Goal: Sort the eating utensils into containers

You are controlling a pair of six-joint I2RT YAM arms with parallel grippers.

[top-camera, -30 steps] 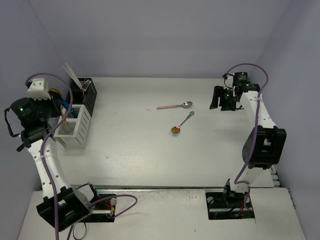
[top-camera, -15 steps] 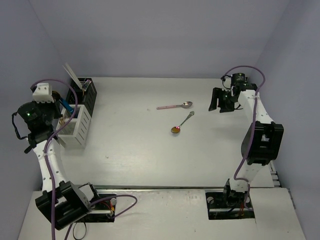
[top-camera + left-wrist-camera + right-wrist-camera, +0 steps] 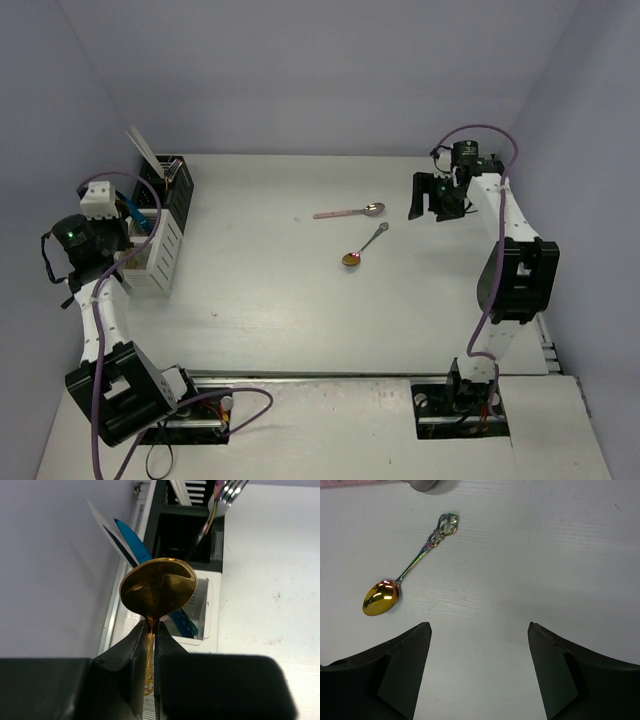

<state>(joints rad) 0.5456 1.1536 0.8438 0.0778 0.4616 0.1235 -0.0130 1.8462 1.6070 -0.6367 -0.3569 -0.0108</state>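
**Left arm.** Rises from its base at the near left corner, with the wrist beside the left edge of the table next to the white caddy (image 3: pixel 160 257).
**Right arm.** Runs up the right side and folds at the elbow. The wrist is turned inward over the far right of the table (image 3: pixel 300 300).
**Obscured.**
- Most of the gold spoon (image 3: pixel 157 587) handle is buried between the fingers.
- Only part of the bowl and handle of the pink-handled spoon (image 3: pixel 347 212) shows in the right wrist view.
- The lower ends of the blue-handled piece (image 3: pixel 131 537), the fork (image 3: pixel 227 490) and the pale sticks (image 3: pixel 140 148) are lost inside the caddies.

**Left gripper (image 3: pixel 152 630).** Clamped on the gold spoon's neck, with the bowl upright and facing the camera, in front of the white caddy. The black caddy (image 3: pixel 217 535) stands just beyond.
**Right gripper (image 3: pixel 477 627).** Jaws well apart and holding nothing, above bare table. The iridescent spoon (image 3: pixel 400 577) lies flat near its left finger, with the pink-handled spoon just beyond it.
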